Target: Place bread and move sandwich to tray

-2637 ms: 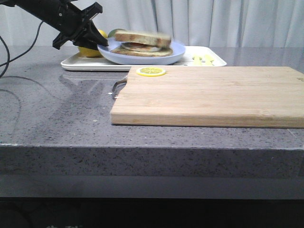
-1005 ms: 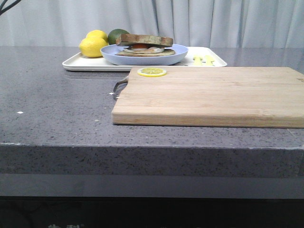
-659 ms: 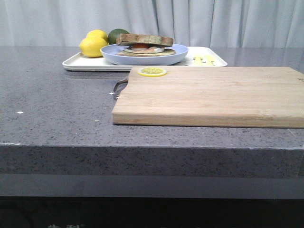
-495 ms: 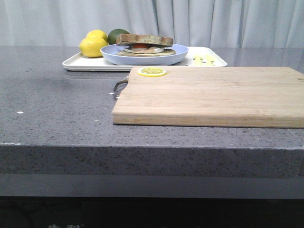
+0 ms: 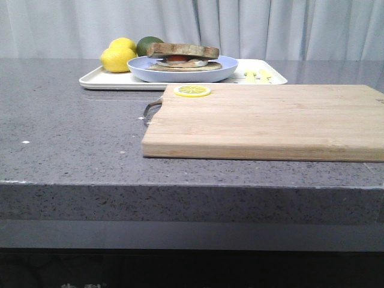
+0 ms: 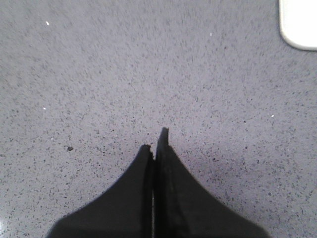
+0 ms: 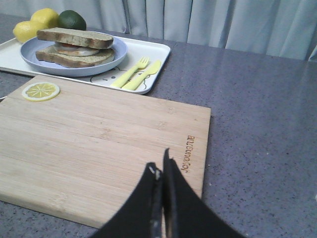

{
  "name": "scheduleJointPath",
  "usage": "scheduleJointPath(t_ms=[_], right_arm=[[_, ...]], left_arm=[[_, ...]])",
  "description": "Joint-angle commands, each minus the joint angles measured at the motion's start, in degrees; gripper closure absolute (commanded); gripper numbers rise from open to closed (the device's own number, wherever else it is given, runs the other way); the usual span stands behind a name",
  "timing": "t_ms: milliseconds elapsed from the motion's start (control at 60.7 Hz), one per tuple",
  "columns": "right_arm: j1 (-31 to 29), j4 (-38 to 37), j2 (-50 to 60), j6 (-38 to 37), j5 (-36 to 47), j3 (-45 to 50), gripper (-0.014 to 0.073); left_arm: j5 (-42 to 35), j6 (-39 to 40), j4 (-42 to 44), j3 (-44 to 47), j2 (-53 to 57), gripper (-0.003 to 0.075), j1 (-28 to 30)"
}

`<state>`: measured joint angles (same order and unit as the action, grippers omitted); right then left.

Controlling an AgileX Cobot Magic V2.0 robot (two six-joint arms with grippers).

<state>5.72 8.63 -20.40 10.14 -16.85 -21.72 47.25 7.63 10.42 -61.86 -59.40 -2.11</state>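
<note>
The bread [image 5: 183, 50] lies on top of the sandwich [image 5: 180, 60], whose fried egg shows between the slices, on the round pale-blue plate [image 5: 182, 73]. The plate stands on the white tray [image 5: 108, 80] at the back of the table. In the right wrist view the bread [image 7: 74, 37], sandwich [image 7: 74, 53], plate [image 7: 116, 55] and tray [image 7: 151, 54] show too. My right gripper [image 7: 159, 168] is shut and empty above the wooden cutting board [image 7: 99, 144]. My left gripper [image 6: 155, 141] is shut and empty over bare grey counter, a tray corner [image 6: 299, 22] at the view's edge. Neither gripper shows in the front view.
The wooden cutting board [image 5: 264, 120] lies in front of the tray with a lemon slice [image 5: 192, 90] on its far left corner. Two lemons [image 5: 118, 57] and an avocado [image 5: 147, 43] sit on the tray's left end. A yellow fork and knife lie on its right end.
The left arm has let go of the plate and drawn back out of the front view. The plate with the sandwich now rests still on the tray.
</note>
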Motion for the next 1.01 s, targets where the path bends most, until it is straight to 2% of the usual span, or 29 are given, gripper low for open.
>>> scheduleJointPath(t_ms=[0,181,379,593,725,989], right_arm=[[-0.4,-0.1,-0.2,0.2,4.2,-1.5,0.0704],[-0.4,-0.1,-0.2,0.2,4.2,-1.5,0.0704],[-0.4,-0.1,-0.2,0.2,4.2,-1.5,0.0704],[-0.4,-0.1,-0.2,0.2,4.2,-1.5,0.0704],[-0.4,-0.1,-0.2,0.2,4.2,-1.5,0.0704],[-0.4,-0.1,-0.2,0.2,4.2,-1.5,0.0704]], left_arm=[[-9.8,0.7,-0.6,4.4,7.3,0.0738,0.1],[-20.0,0.7,-2.5,17.0,21.4,0.0738,0.1],[-27.1,0.7,-5.3,28.2,37.3,0.0738,0.1],[-32.9,0.7,-6.2,35.1,52.4,0.0738,0.1],[-33.3,0.7,-6.2,35.8,56.1,0.0738,0.1],[-33.3,0.7,-6.2,35.9,56.2,0.0738,0.1]])
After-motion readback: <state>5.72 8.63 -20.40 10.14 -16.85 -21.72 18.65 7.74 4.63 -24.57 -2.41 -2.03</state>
